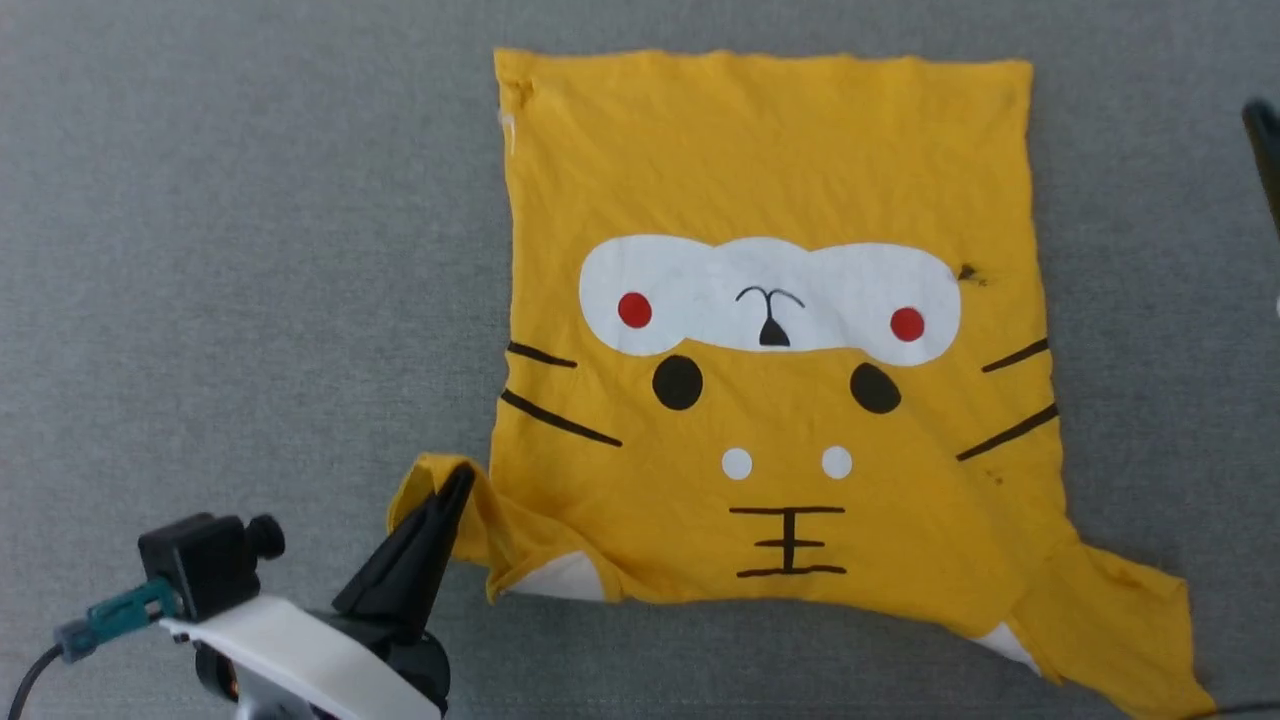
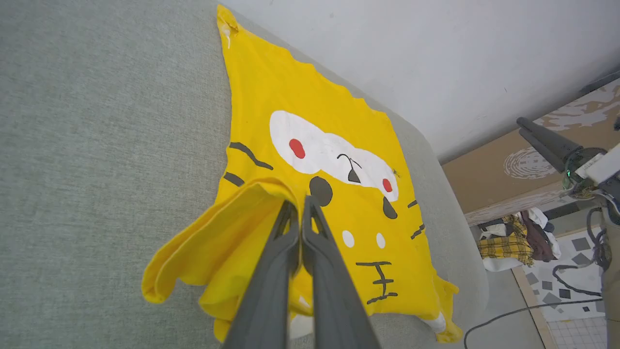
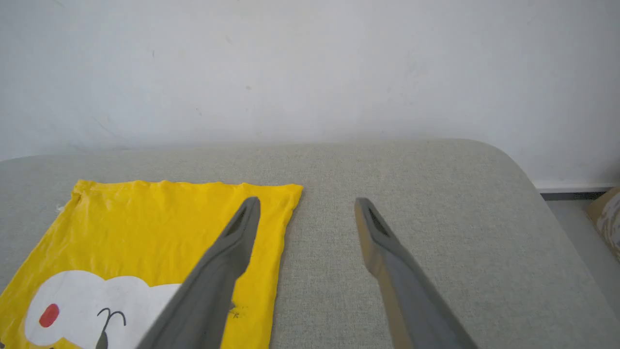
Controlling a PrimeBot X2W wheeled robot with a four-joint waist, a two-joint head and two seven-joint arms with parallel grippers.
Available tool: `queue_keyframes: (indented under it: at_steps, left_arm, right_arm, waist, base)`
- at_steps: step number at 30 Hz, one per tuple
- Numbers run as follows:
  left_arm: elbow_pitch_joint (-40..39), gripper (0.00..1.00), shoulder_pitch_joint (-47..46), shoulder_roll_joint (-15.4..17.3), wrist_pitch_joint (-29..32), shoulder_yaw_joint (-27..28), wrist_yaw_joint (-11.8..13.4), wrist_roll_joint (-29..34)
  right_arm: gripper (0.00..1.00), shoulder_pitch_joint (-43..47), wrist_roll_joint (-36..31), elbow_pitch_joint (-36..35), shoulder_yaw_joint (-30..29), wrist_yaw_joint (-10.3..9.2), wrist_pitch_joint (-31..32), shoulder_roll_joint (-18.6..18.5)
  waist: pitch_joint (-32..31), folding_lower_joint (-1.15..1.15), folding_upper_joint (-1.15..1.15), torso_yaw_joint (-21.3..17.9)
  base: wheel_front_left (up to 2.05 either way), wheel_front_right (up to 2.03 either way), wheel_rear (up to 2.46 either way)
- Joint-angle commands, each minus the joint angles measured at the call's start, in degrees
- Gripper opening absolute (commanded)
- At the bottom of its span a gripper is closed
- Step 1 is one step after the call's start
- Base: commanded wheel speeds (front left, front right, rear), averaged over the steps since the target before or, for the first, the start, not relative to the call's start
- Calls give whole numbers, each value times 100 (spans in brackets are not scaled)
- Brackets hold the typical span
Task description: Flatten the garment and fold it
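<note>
1. We see the garment lying print-up and mostly flat on the grey surface. Its straight hem is at the far side and its sleeves are at the near side.
2. The left end effector is closed. Its two fingers are pressed together on the left sleeve, which bunches into a raised fold around the tips.
3. In the left wrist view, those fingers cover the spot where they meet the cloth. We judge it a pinch on the fold, though how much fabric lies between the tips is hard to make out.
4. The right end effector is open, with its fingers spread wide and nothing between them. It is over the bare surface just beside the garment's far right corner, and it does not touch the surface.
5. In the right wrist view, one finger crosses in front of the garment and hides part of the white patch. The bottom edge of that view cuts off the rest of the print.
6. The right sleeve lies rumpled and spread outward, and the bottom edge of the head view clips its tip.
7. The neckline is hard to read, and we make out only white wedges along the near edge.
8. A dark sliver at the right edge of the head view is cut off and may be a finger of the right arm.
</note>
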Motion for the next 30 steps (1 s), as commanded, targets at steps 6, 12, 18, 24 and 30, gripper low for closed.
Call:
queue_keyframes:
  at_steps: [6,12,18,24,30]
  left_arm:
    - [-156,0,-405,44,27,-178,-106,107]
    - [-142,0,-647,62,10,-309,-175,149]
    - [-69,0,-796,60,-20,-459,-237,155]
    - [-61,0,-858,72,-41,-548,-266,167]
    - [-48,0,-885,57,-75,-586,-274,160]
  right_arm:
    - [100,-1336,-395,717,201,-5,615,-45]
    - [100,-2024,-677,1370,135,-5,1104,-35]
    - [100,-2398,-933,1775,-17,-5,1402,75]
    - [100,-2640,-1168,1980,-180,-5,1470,132]
    - [100,-2792,-1323,2071,-313,-5,1474,154]
  waist:
    - [995,-2,0,251]
    - [1369,-2,0,436]
    - [1575,-2,0,614]
    - [1757,-2,0,768]
    - [1927,-2,0,863]
  base:
    - [0,0,0]
    - [0,0,0]
    - [0,0,0]
    - [0,0,0]
    - [0,0,0]
